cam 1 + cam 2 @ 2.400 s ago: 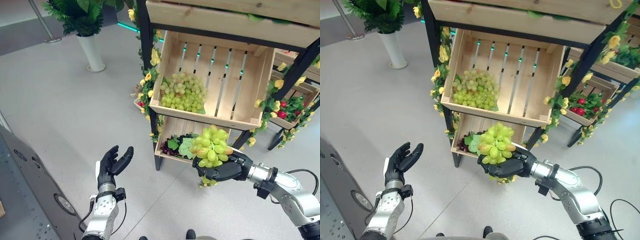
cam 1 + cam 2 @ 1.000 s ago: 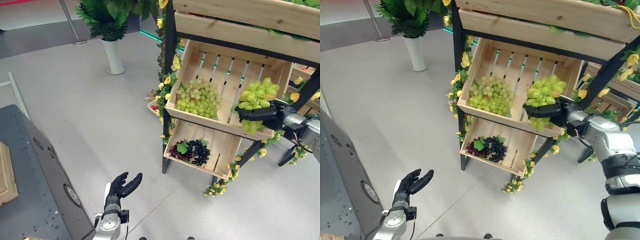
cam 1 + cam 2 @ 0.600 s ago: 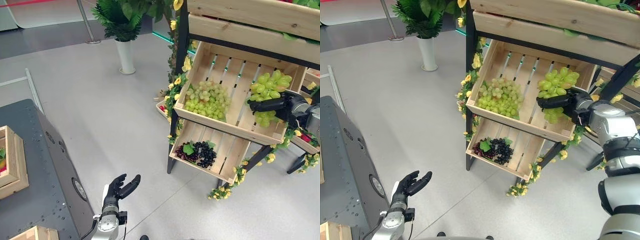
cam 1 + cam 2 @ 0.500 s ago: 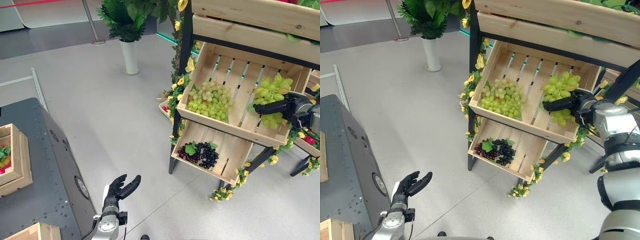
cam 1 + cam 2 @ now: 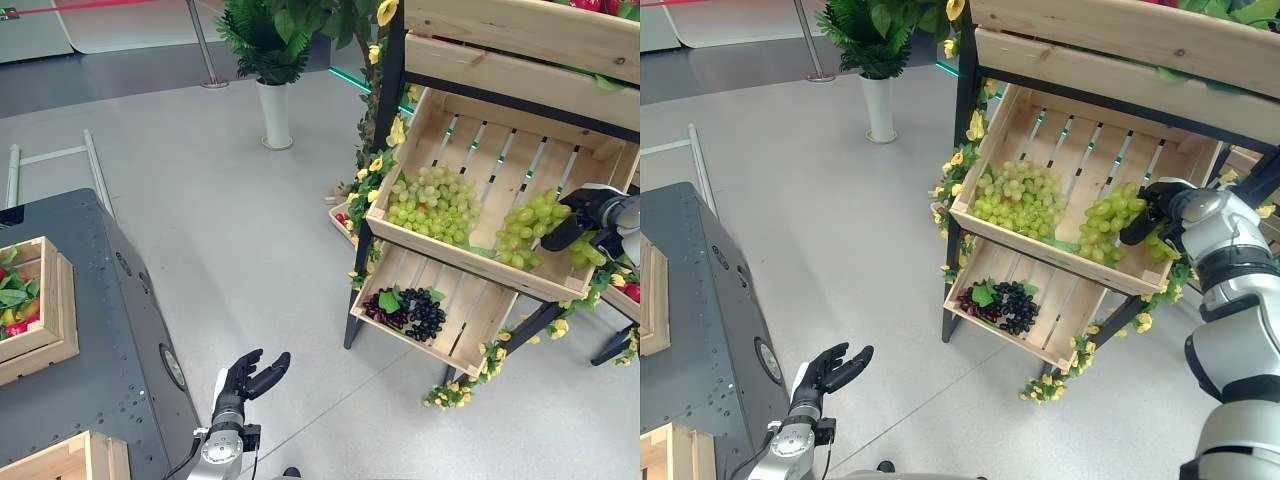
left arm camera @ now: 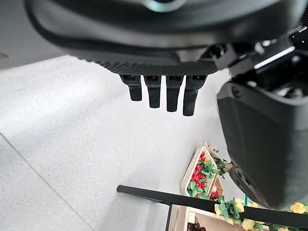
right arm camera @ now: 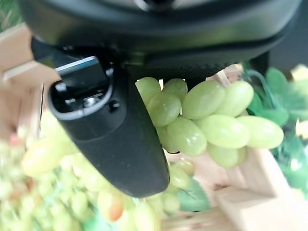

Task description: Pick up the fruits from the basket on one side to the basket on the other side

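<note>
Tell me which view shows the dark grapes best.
Right eye view: the dark grapes lie unblocked in the lower crate, near its middle. Left eye view shows them too, similar. Left wrist view catches a dark sliver at its edge.

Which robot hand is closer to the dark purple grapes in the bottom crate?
The right hand, though not by much. It is up in the crate above the dark purple grapes, on a green grape bunch. The left hand hangs low over the floor.
</note>
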`<state>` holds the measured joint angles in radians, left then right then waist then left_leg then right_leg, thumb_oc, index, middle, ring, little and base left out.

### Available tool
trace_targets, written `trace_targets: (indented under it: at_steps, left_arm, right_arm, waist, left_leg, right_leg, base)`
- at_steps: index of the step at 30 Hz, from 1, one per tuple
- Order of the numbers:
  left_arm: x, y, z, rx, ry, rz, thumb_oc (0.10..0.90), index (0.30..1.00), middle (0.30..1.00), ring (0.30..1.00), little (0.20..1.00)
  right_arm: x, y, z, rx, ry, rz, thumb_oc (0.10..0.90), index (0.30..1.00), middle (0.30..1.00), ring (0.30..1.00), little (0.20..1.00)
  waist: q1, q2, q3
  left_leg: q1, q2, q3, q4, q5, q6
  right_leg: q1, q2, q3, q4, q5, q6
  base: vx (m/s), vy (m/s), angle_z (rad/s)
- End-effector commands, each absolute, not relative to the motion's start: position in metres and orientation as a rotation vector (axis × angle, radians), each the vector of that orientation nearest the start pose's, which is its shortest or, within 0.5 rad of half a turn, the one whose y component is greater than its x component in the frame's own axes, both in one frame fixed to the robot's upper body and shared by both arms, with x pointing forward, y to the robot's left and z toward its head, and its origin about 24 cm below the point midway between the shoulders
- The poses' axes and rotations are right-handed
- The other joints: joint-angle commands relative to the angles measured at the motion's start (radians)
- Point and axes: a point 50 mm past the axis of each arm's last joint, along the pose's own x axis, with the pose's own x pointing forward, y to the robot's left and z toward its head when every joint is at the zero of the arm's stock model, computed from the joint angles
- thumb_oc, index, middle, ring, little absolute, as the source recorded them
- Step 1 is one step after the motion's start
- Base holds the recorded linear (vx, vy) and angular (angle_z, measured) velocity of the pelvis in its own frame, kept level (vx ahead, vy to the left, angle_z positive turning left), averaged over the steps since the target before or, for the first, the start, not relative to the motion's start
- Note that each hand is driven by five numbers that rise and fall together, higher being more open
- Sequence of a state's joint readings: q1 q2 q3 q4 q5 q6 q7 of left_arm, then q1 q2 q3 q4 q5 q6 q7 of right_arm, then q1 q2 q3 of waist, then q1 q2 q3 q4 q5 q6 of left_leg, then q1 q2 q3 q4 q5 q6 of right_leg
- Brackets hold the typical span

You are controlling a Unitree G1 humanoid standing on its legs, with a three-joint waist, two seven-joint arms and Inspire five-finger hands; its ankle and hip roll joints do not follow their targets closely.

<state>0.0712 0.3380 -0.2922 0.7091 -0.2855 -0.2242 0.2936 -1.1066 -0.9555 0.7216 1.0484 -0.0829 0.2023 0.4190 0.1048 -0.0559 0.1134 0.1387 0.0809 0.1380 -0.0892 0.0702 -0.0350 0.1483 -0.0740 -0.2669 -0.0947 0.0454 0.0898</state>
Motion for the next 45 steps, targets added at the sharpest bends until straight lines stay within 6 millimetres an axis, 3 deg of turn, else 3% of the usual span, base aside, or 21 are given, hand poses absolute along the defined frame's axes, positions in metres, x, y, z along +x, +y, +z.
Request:
trace_targets:
  at_steps: [1, 2, 3, 4, 17, 26, 33, 37, 39, 40, 45]
  left_arm:
    - [0.219, 0.222, -0.060, 0.285, 0.357, 0.133, 0.800, 0.900, 0.900, 0.900, 0.900]
    - [0.219, 0.221, -0.060, 0.286, 0.356, 0.128, 0.800, 0.900, 0.900, 0.900, 0.900]
    - [0.219, 0.221, -0.060, 0.286, 0.356, 0.127, 0.800, 0.900, 0.900, 0.900, 0.900]
    - [0.219, 0.221, -0.060, 0.287, 0.359, 0.123, 0.800, 0.900, 0.900, 0.900, 0.900]
    - [0.214, 0.224, -0.061, 0.289, 0.361, 0.109, 0.800, 0.900, 0.900, 0.900, 0.900]
    - [0.213, 0.221, -0.062, 0.287, 0.364, 0.088, 0.800, 0.900, 0.900, 0.900, 0.900]
    - [0.212, 0.220, -0.061, 0.286, 0.360, 0.085, 0.800, 0.900, 0.900, 0.900, 0.900]
    - [0.210, 0.223, -0.063, 0.283, 0.379, 0.088, 0.800, 0.900, 0.900, 0.900, 0.900]
    - [0.209, 0.223, -0.065, 0.280, 0.390, 0.096, 0.800, 0.900, 0.900, 0.900, 0.900]
    - [0.209, 0.223, -0.065, 0.281, 0.390, 0.096, 0.800, 0.900, 0.900, 0.900, 0.900]
    - [0.208, 0.222, -0.066, 0.274, 0.399, 0.121, 0.800, 0.900, 0.900, 0.900, 0.900]
  right_arm:
    - [0.366, -0.353, 0.288, -1.314, 0.420, -0.207, 0.400, 0.300, 0.300, 0.300, 0.300]
    - [0.366, -0.353, 0.285, -1.312, 0.436, -0.211, 0.400, 0.300, 0.300, 0.300, 0.300]
    - [0.366, -0.354, 0.284, -1.313, 0.439, -0.215, 0.679, 0.719, 0.719, 0.719, 0.719]
    - [0.366, -0.356, 0.282, -1.315, 0.447, -0.229, 0.800, 0.900, 0.900, 0.900, 0.900]
    - [0.364, -0.356, 0.292, -1.289, 0.298, -0.318, 0.800, 0.900, 0.900, 0.900, 0.900]
    - [0.368, -0.331, 0.315, -1.326, 0.006, -0.381, 0.800, 0.900, 0.900, 0.900, 0.900]
    - [0.369, -0.315, 0.319, -1.204, -0.105, -0.354, 0.800, 0.900, 0.900, 0.900, 0.900]
    - [0.368, -0.297, 0.321, -1.121, -0.240, -0.301, 0.800, 0.900, 0.900, 0.900, 0.900]
    - [0.364, -0.275, 0.321, -1.099, -0.373, -0.254, 0.800, 0.900, 0.900, 0.900, 0.900]
    - [0.364, -0.275, 0.320, -1.098, -0.372, -0.255, 0.800, 0.900, 0.900, 0.900, 0.900]
    - [0.346, -0.233, 0.281, -1.025, -0.518, -0.084, 0.800, 0.900, 0.900, 0.900, 0.900]
  waist:
    - [0.037, -0.061, -0.048]
    - [0.039, -0.059, -0.047]
    - [0.039, -0.059, -0.047]
    - [0.040, -0.057, -0.047]
    - [0.031, -0.050, -0.049]
    - [0.016, -0.045, -0.054]
    - [0.008, -0.040, -0.052]
    - [-0.001, -0.038, -0.054]
    - [-0.011, -0.034, -0.054]
    - [-0.011, -0.036, -0.054]
    - [-0.043, -0.021, -0.044]
  left_leg:
    - [0.031, -0.054, -0.005, 0.002, -0.134, 0.031]
    - [0.031, -0.054, -0.006, 0.002, -0.134, 0.032]
    - [0.031, -0.054, -0.006, 0.002, -0.134, 0.032]
    - [0.031, -0.054, -0.006, 0.002, -0.133, 0.032]
    - [0.030, -0.055, 0.000, 0.002, -0.135, 0.031]
    - [0.034, -0.054, 0.013, 0.002, -0.138, 0.032]
    - [0.035, -0.054, 0.014, 0.002, -0.140, 0.032]
    - [0.036, -0.053, 0.019, 0.002, -0.142, 0.031]
    - [0.036, -0.054, 0.022, 0.002, -0.142, 0.032]
    - [0.036, -0.054, 0.022, 0.002, -0.142, 0.032]
    - [0.038, -0.054, 0.035, 0.002, -0.147, 0.041]
  right_leg:
    - [0.043, -0.001, -0.024, 0.007, -0.060, -0.028]
    - [0.043, -0.001, -0.025, 0.007, -0.060, -0.028]
    - [0.043, -0.001, -0.025, 0.007, -0.060, -0.028]
    - [0.043, -0.002, -0.025, 0.007, -0.059, -0.028]
    - [0.040, -0.003, -0.021, 0.007, -0.060, -0.027]
    - [0.037, -0.003, -0.014, 0.007, -0.060, -0.024]
    - [0.037, -0.006, -0.015, 0.007, -0.062, -0.023]
    - [0.037, -0.009, -0.017, 0.007, -0.062, -0.021]
    - [0.034, -0.010, -0.014, 0.007, -0.061, -0.020]
    - [0.034, -0.010, -0.014, 0.007, -0.061, -0.020]
    - [0.026, -0.013, 0.001, 0.007, -0.061, -0.016]
  base:
    - [0.00, 0.000, 0.00]
    - [0.00, -0.006, 0.04]
    - [0.00, -0.002, 0.07]
    - [0.00, 0.000, 0.09]
    - [0.00, 0.001, 0.02]
    - [0.00, 0.000, 0.00]
    - [0.00, 0.000, 0.00]
    - [0.03, -0.004, 0.00]
    - [0.03, -0.008, -0.01]
    - [0.03, -0.006, -0.04]
    - [0.02, -0.011, -0.06]
